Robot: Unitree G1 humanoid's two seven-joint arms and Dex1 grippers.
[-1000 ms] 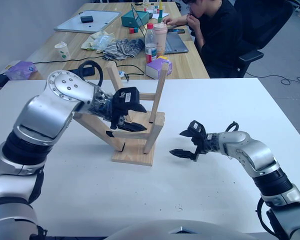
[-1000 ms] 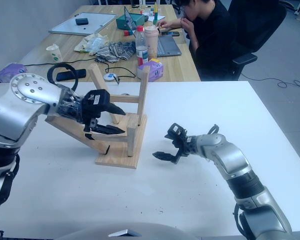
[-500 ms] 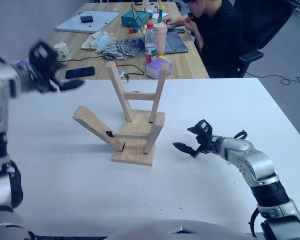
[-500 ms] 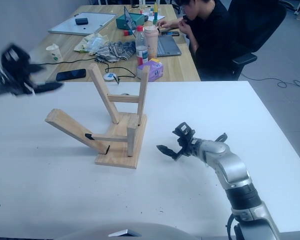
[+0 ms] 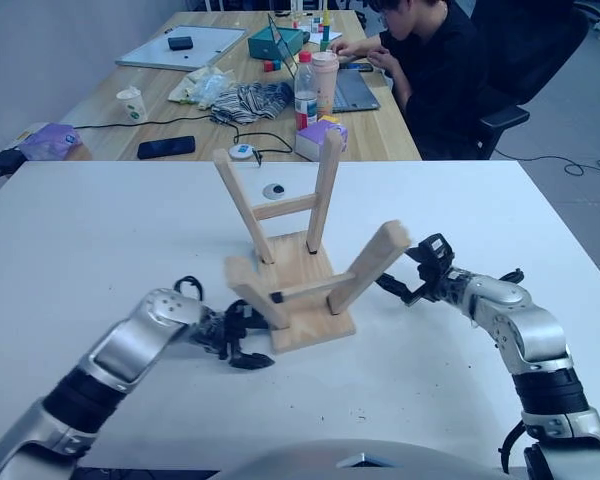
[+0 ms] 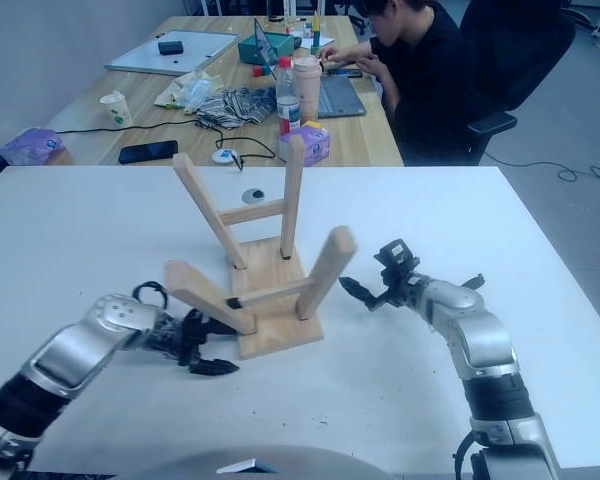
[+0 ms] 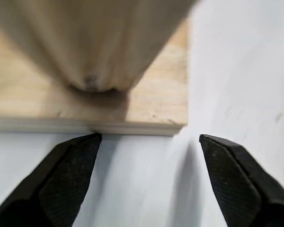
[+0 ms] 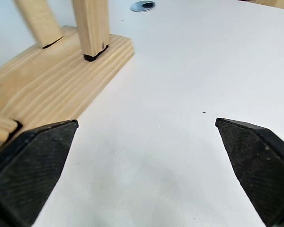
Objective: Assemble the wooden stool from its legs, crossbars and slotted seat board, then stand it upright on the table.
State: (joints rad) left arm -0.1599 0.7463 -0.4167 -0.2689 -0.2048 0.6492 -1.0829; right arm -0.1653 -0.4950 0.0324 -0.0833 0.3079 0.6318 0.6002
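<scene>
Now the left hand (image 5: 242, 342) sits low on the table (image 5: 100, 230), at the near-left corner of the seat board (image 5: 320, 325). 1 second ago it was up among the legs, gripping there; half a second ago it had let go and swung high out to the left. Its fingers (image 7: 61, 175) are spread apart and hold nothing, and the left wrist view shows the board's corner just beyond the fingertips, not yet between them.

The stool (image 5: 305, 290) has turned on the table as well. It is upside down, seat board flat on the surface and all 4 legs pointing up. The front leg that earlier slanted far out to the left is now the short-looking near-left leg (image 5: 255, 290), and the front right leg (image 5: 370, 265) leans out toward the right hand (image 5: 408, 275). That hand, well apart from the stool before, is now just beside the leg's upper end. It is spread wide and empty, and I cannot tell whether it touches the wood.

Judging from this, assembly looks finished: legs sit in the board and crossbars bridge both pairs. What remains is the flip. With 2 empty hands flanking the stool, 1 at the board and 1 at a leg, the setup reads as preparation for tipping it onto its feet.
</scene>
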